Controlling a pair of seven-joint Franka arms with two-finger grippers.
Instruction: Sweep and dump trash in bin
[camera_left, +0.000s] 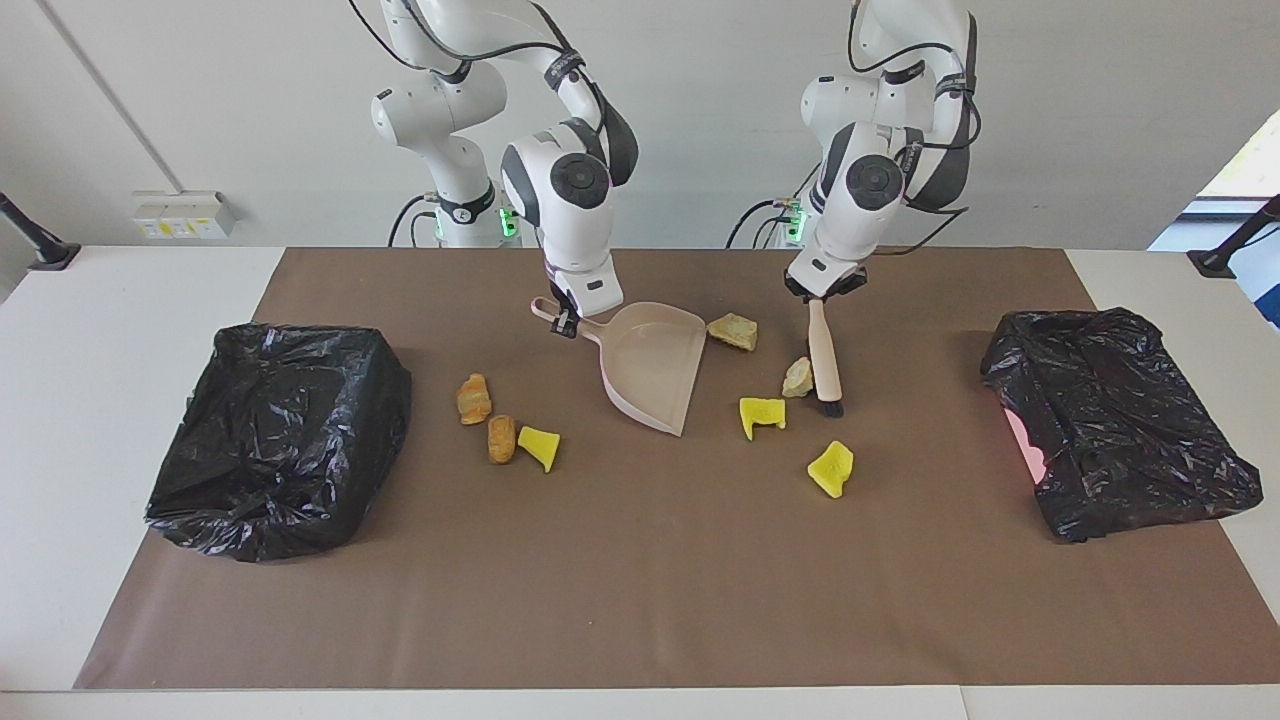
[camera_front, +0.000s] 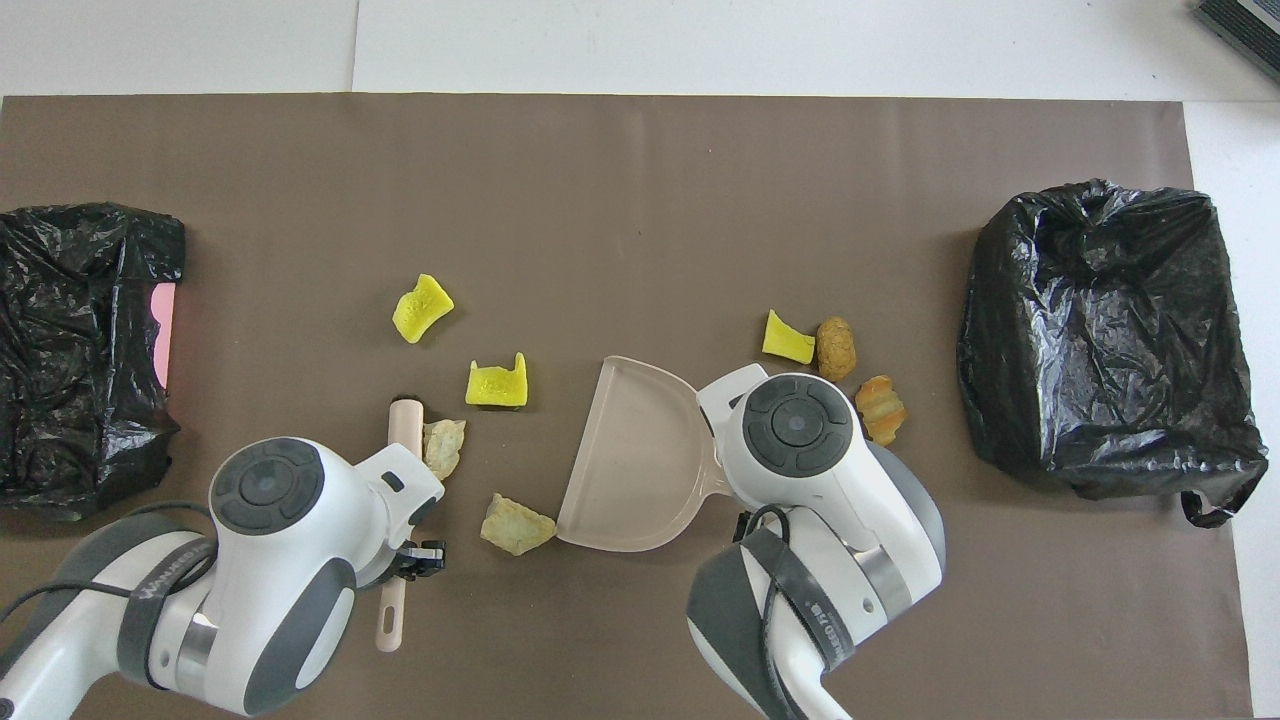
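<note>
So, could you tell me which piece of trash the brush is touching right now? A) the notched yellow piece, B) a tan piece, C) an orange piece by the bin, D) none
B: the brush, held in the left gripper, rests its bristle end against a tan piece, with the notched yellow piece apart from it.
</note>
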